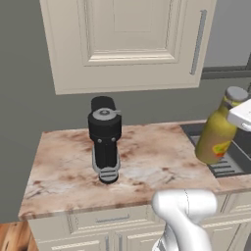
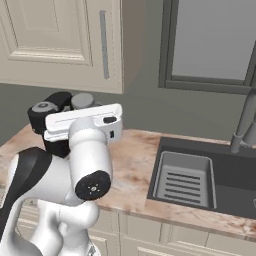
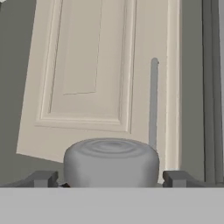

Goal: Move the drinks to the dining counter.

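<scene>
Closest to you in the hand view is the grey round cap (image 3: 111, 162) of a bottle, sitting at 6 o'clock between the two dark fingertips (image 3: 41, 178), one at each side of it. You can read the gripper (image 3: 111, 180) as closed around the bottle's neck, holding it just under the cap.

From the left base view, you see that mustard-yellow bottle (image 1: 219, 128) at 3 o'clock, lifted off the counter and hanging above the sink's near left corner. Its long axis runs nearly upright, leaning slightly, cap toward 1 o'clock and base toward 7 o'clock. Its red-yellow label faces you and the body is smooth and rounded, narrowing to the neck.

Below it lies the brown-and-cream marbled counter (image 1: 68, 171), flat and glossy, with a straight front edge over cream panelled drawers. At its centre stands a black coffee machine (image 1: 104, 139), tall and blocky with a grey round top. You have open counter to the machine's left and right, and free air between it and the bottle.

In the right base view the dark sink (image 2: 197, 175) is a sunken rectangle at 3 o'clock with a ribbed grey tray inside and a grey tap (image 2: 244, 125) at its back edge. A cream wall cupboard (image 1: 127, 44) with a long grey handle hangs above the counter, at 12 o'clock.
</scene>
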